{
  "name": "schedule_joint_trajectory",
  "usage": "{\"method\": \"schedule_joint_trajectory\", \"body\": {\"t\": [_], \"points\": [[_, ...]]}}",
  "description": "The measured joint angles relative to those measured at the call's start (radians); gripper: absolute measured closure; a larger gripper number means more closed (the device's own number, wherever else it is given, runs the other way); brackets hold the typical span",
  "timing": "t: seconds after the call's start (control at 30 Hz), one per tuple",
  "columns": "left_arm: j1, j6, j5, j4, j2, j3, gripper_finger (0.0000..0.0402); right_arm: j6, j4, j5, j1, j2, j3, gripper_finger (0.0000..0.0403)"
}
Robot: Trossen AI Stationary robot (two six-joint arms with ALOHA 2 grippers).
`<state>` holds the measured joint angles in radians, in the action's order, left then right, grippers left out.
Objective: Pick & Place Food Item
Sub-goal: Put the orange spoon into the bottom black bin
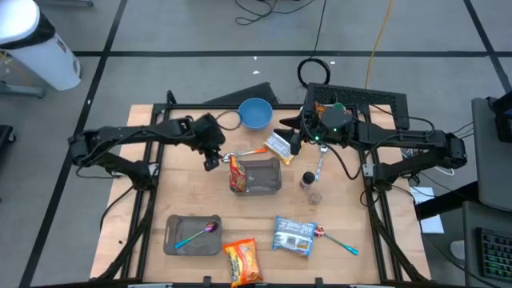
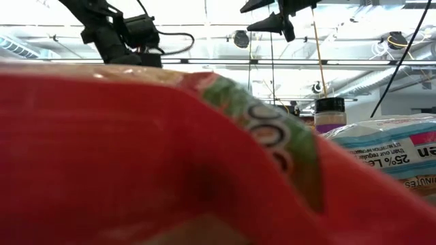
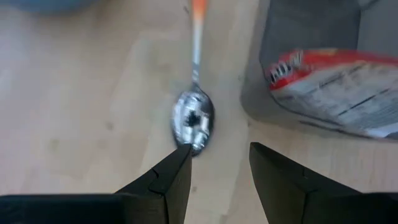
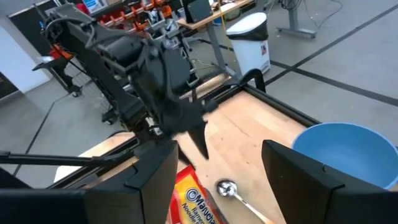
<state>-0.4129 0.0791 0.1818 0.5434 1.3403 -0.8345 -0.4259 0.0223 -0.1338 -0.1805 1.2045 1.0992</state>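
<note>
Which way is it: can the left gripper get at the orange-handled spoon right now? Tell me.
Probably yes. The left gripper hovers open just above the orange-handled spoon, whose bowl lies bare on the wood beside the gray tray; nothing lies between.

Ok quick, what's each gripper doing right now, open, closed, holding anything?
Left gripper: open, empty, hovering by the spoon.
Right gripper: open, empty, raised above the table near the blue bowl.

bare wood point(image 1: 184, 188) btwn trays, spoon point(image 1: 254, 150) + bowl point(image 1: 255, 113) crowd back
</note>
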Motion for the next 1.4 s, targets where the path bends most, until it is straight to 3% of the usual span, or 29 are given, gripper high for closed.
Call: {"method": "schedule_joint_trajectory", "body": {"t": [0.3,0.8,1.0,1.2,1.4], "points": [[0.022,0.025,-0.016,-0.033,0.116,0.000,0.0231,0.007,0.006,0.003,-0.004,0.000,0.000,0.0177],[0.022,0.093,-0.026,-0.211,0.124,0.000,0.0231,0.039,0.016,0.000,-0.004,0.000,0.000,0.0177],[-0.003,0.045,-0.023,-0.262,0.153,-0.001,0.0231,0.049,0.017,0.000,-0.009,0.000,0.000,0.0177],[-0.033,0.080,0.070,-0.263,0.219,-0.004,0.0231,0.053,0.020,0.000,-0.010,0.000,0.000,0.0177],[-0.031,0.135,0.089,-0.258,0.231,-0.004,0.0231,0.049,0.036,0.000,-0.010,0.000,0.000,0.0177]]}}
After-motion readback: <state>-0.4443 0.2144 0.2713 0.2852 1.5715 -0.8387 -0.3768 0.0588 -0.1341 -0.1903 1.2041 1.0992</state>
